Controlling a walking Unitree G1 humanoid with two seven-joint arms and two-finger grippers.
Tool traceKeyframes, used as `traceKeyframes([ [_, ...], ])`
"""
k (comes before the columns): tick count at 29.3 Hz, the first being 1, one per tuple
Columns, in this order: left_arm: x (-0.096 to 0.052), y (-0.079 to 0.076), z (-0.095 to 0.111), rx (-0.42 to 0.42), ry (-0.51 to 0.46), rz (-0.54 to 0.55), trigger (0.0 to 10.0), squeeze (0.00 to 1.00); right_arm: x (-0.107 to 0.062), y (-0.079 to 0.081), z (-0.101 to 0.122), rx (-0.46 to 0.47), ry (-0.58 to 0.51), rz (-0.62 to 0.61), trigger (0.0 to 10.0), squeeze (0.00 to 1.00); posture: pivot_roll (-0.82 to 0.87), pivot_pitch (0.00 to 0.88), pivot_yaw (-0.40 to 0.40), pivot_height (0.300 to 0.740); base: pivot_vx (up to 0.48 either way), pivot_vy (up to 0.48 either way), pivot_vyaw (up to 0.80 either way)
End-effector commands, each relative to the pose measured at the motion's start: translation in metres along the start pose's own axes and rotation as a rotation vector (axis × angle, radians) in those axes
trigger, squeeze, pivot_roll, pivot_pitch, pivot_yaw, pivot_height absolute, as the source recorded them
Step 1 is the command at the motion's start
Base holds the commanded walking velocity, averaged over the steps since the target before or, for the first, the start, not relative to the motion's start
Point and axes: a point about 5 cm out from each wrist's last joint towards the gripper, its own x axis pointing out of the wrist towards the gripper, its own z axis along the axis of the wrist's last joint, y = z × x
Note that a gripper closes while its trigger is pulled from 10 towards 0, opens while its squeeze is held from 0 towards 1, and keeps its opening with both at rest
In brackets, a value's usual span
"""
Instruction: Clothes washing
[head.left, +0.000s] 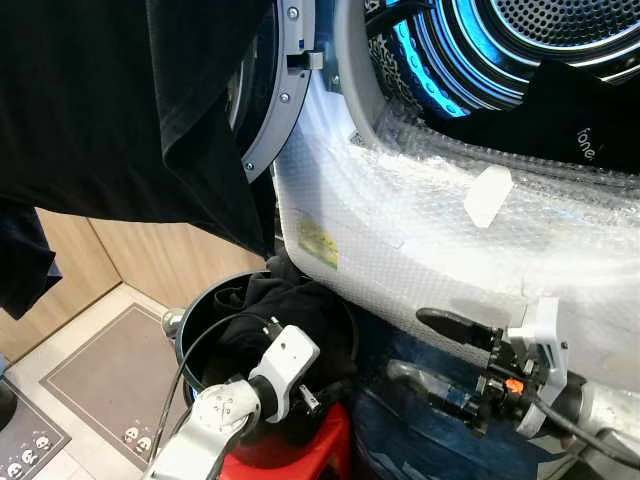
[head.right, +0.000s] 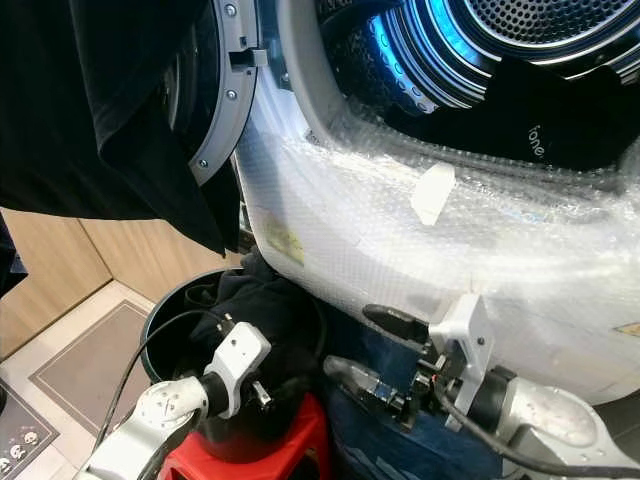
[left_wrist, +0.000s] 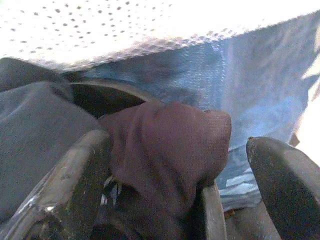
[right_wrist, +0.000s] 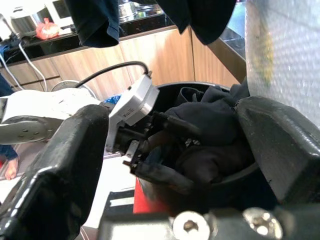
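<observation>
Left pincer open at dark garment (left_wrist: 165, 150) in bucket (head.left: 195, 320); right pincer (head.left: 435, 350) wide, empty

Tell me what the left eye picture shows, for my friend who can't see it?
The robot's left gripper reaches into a black bucket of dark clothes that stands on a red stool, below a washing machine wrapped in bubble wrap. The right gripper hovers open beside it over blue fabric, and a black garment hangs at the upper left.
</observation>
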Motion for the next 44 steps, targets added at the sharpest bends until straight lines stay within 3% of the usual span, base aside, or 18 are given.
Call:
traceKeyframes([
  [1,0.002,0.001,-0.001,0.027,0.005,-0.033,10.0,0.00,0.002,0.006,0.005,-0.033,-0.020,0.006,10.0,0.00,-0.12,0.106,0.040,0.740,0.000,0.000,0.00],
  [9,0.010,0.012,0.004,0.065,-0.002,-0.074,10.0,0.00,0.003,0.013,0.006,-0.026,-0.052,0.000,10.0,0.00,-0.14,0.122,0.042,0.740,0.000,0.000,0.00],
  [16,0.015,0.015,0.002,0.051,-0.008,-0.129,10.0,0.00,0.002,0.019,0.009,-0.030,-0.064,0.002,10.0,0.00,-0.17,0.136,0.046,0.740,0.000,0.000,0.00],
  [17,0.016,0.014,0.000,0.051,-0.007,-0.142,7.3,0.00,0.001,0.020,0.009,-0.031,-0.059,-0.003,10.0,0.00,-0.17,0.139,0.047,0.740,0.000,0.000,0.00],
  [19,0.016,0.013,0.000,0.052,-0.007,-0.145,7.3,0.00,0.000,0.020,0.009,-0.031,-0.057,-0.004,10.0,0.00,-0.17,0.139,0.047,0.740,0.000,0.000,0.00],
  [20,0.016,0.012,-0.001,0.047,-0.009,-0.160,0.4,0.00,0.000,0.020,0.009,-0.031,-0.056,-0.006,10.0,0.00,-0.17,0.139,0.046,0.740,0.000,0.000,0.00],
  [23,0.016,0.010,-0.002,0.045,-0.011,-0.181,0.0,0.00,-0.001,0.021,0.009,-0.032,-0.053,-0.009,10.0,0.00,-0.17,0.143,0.048,0.740,0.000,0.000,0.00],
  [44,0.015,0.009,-0.004,0.041,-0.028,-0.190,0.0,0.00,-0.002,0.017,0.012,-0.039,-0.051,-0.034,10.0,0.00,-0.17,0.142,0.045,0.740,0.000,0.000,0.00],
])
